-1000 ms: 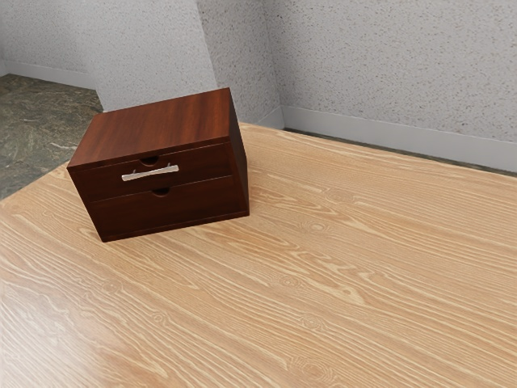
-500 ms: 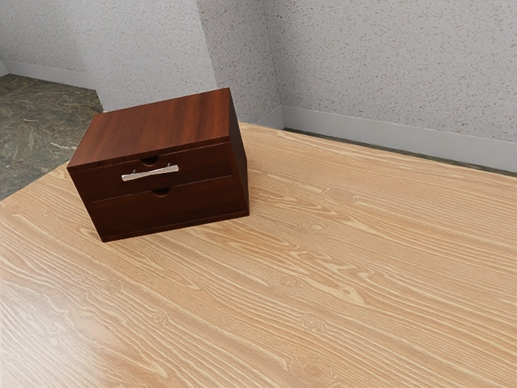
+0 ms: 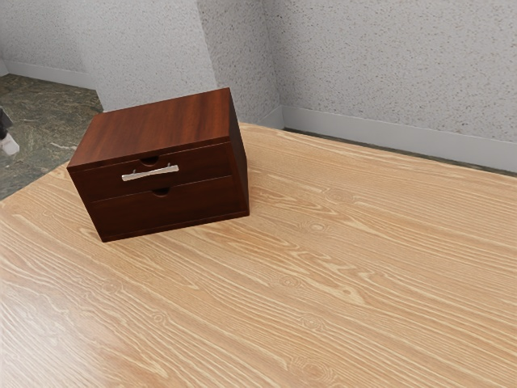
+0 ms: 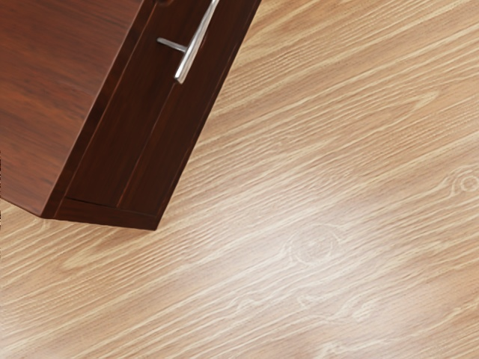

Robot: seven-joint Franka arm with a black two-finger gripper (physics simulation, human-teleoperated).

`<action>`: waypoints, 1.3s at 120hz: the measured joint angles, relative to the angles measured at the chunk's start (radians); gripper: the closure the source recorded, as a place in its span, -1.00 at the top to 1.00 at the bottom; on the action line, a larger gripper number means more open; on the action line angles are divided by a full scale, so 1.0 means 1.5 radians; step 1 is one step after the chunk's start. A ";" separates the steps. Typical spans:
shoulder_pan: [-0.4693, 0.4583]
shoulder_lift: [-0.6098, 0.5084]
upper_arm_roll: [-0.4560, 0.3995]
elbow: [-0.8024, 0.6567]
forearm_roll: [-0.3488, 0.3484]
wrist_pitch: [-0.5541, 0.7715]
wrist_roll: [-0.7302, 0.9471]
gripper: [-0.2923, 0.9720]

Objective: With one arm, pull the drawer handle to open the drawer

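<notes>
The wood-grained table (image 3: 363, 267) runs out of frame on the near side and at the exterior view's right. Behind it are a speckled grey wall (image 3: 388, 65) and, at the exterior view's left, a patch of dark stone floor (image 3: 40, 113).

The dark brown cabinet (image 3: 157, 129) stands upright on the table toward the exterior view's left. Its back and far side are hidden. In the wrist view the cabinet (image 4: 52, 97) is cropped, with one lower corner in frame.

The upper drawer (image 3: 194, 166) sits flush with the cabinet front, shut, above the lower drawer (image 3: 170, 206).

The silver drawer handle (image 3: 150, 172) lies across the upper drawer's front. In the wrist view the frame cuts off one end of it (image 4: 193, 41).

A small dark and white piece of the arm (image 3: 6, 139) sits at the exterior view's left edge, well apart from the cabinet. Too little shows to tell whether the tool is released or clenched.
</notes>
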 joint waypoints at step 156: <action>-0.182 -0.032 0.006 -0.300 0.187 0.370 0.081 0.54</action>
